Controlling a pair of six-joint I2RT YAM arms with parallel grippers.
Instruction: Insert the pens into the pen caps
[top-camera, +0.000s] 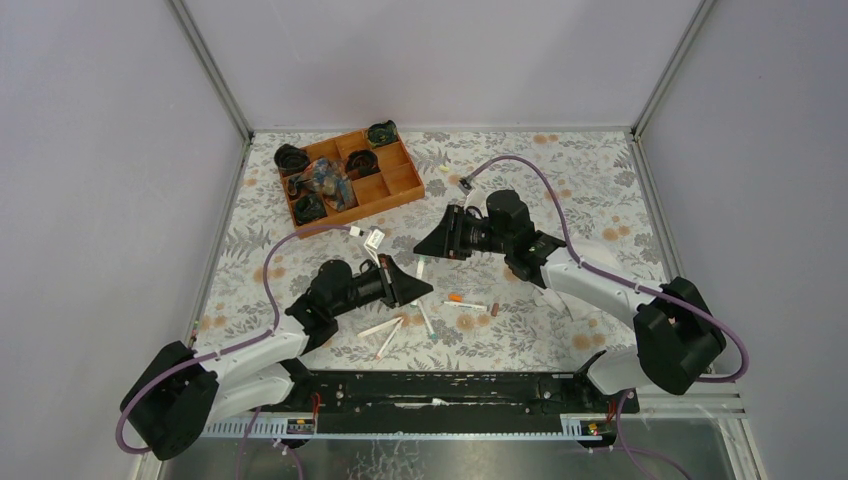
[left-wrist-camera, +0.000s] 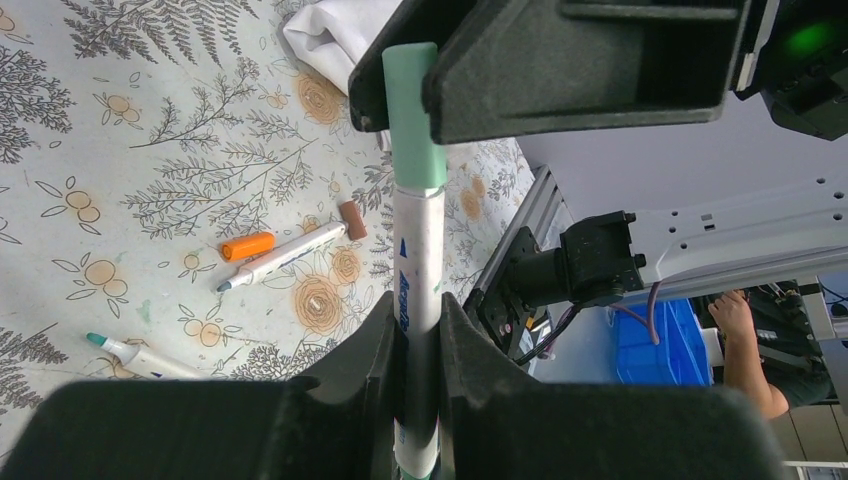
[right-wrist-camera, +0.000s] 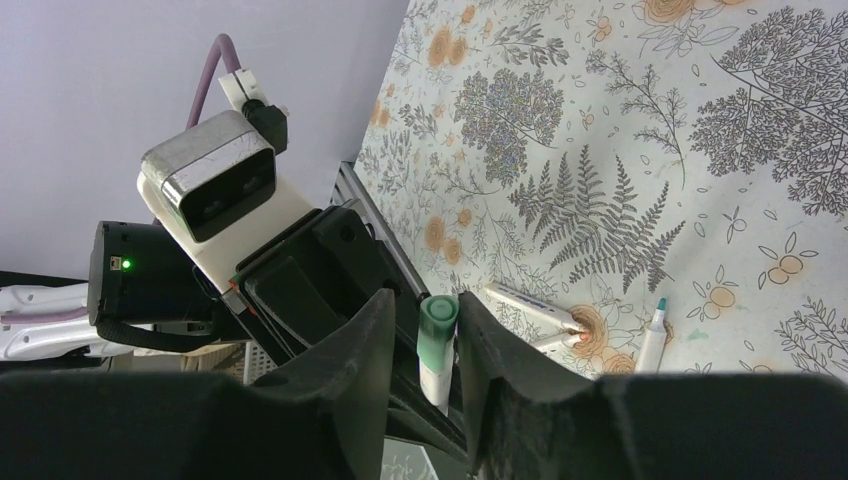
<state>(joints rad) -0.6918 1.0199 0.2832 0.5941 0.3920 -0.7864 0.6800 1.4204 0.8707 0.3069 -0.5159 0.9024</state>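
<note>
My left gripper (left-wrist-camera: 418, 320) is shut on a white pen (left-wrist-camera: 417, 250) and holds it roughly level above the table. A green pen cap (left-wrist-camera: 413, 110) sits on the pen's far end. My right gripper (right-wrist-camera: 425, 305) is open with its fingers on either side of that green cap (right-wrist-camera: 437, 335); the cap touches one finger and a gap shows at the other. In the top view the left gripper (top-camera: 410, 283) and right gripper (top-camera: 432, 247) face each other with the pen (top-camera: 420, 268) between them. An orange cap (left-wrist-camera: 247, 245), a brown cap (left-wrist-camera: 352, 220) and an uncapped pen (left-wrist-camera: 285, 255) lie on the cloth.
More loose pens (top-camera: 385, 333) lie near the front of the floral cloth, one with a green tip (left-wrist-camera: 130, 352). An orange compartment tray (top-camera: 400, 185) with dark items stands at the back left. A crumpled white sheet (left-wrist-camera: 330, 35) lies nearby.
</note>
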